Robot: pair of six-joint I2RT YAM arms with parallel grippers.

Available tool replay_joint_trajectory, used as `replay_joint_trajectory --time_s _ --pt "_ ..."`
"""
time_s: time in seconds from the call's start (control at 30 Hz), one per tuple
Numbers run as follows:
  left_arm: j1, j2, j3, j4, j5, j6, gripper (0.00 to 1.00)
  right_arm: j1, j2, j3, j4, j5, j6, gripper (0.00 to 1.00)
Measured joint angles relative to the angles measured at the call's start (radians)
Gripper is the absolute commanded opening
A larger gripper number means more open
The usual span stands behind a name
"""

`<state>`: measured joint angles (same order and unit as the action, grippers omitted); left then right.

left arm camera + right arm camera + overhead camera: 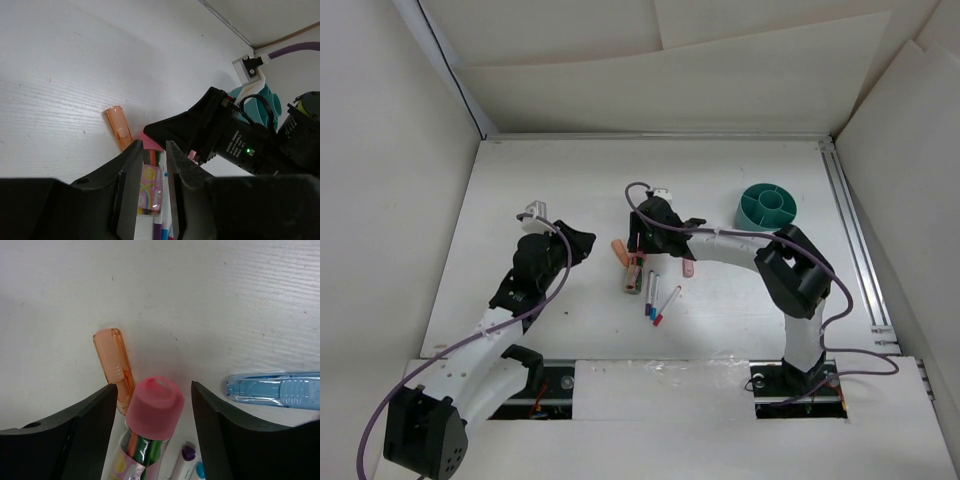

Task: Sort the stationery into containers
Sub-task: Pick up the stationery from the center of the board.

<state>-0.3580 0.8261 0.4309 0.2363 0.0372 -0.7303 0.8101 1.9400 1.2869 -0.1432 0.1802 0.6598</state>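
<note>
Two black fingers of the right gripper (152, 390) fill the foreground, spread wide astride a chunky marker with a rounded pink cap and a patterned barrel (154, 402), not yet pinching it; nothing is in hand. A translucent orange marker (113, 361) lies just outside one finger, close against the pink cap; a light blue marker (274, 390) lies crosswise outside the other. Back toward the wrist, thin white pens with blue and red tips (658, 298) fan out on the white table (520, 180), a small pink marker (687, 268) near them. The left gripper (582, 243) faces the same cluster from the opposite side, its jaws drawn almost together on nothing. The round teal-green plastic organiser cup (746, 212) stands well behind the right gripper, past its forearm, and its compartments look empty: by this showing the sorting has not begun. Bare tabletop lies open ahead of both tools; the tight spot seems to be between the grippers, and a metal rail (855, 240) edges the table beyond the cup.
</note>
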Motion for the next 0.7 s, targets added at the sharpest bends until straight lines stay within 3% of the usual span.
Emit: replay_joint_trajectory --time_s 0.07,0.17,0.2,0.23,0.43,0.5,0.7 --pt "0.000 -0.002 0.000 0.002 0.000 0.002 0.21 -0.007 0.000 0.000 0.008 -0.008 0.003 0.66" --pt "0.000 -0.002 0.000 0.002 0.000 0.002 0.31 -0.013 0.006 0.000 0.025 -0.029 0.007 0.66" --pt "0.000 -0.002 0.000 0.002 0.000 0.003 0.36 -0.013 0.010 0.000 0.027 -0.037 0.010 0.66" --pt "0.000 -0.002 0.000 0.002 0.000 0.003 0.47 -0.013 0.013 0.000 0.031 -0.044 0.011 0.66" --pt "0.000 -0.002 0.000 0.006 0.000 0.006 0.72 -0.014 0.042 -0.007 0.042 -0.081 0.024 0.70" --pt "0.000 -0.002 0.000 0.007 0.000 0.005 0.74 -0.018 0.042 -0.008 0.048 -0.087 0.029 0.70" --pt "0.000 -0.002 -0.001 0.013 0.002 0.005 0.62 -0.018 0.043 -0.012 0.054 -0.089 0.041 0.65"
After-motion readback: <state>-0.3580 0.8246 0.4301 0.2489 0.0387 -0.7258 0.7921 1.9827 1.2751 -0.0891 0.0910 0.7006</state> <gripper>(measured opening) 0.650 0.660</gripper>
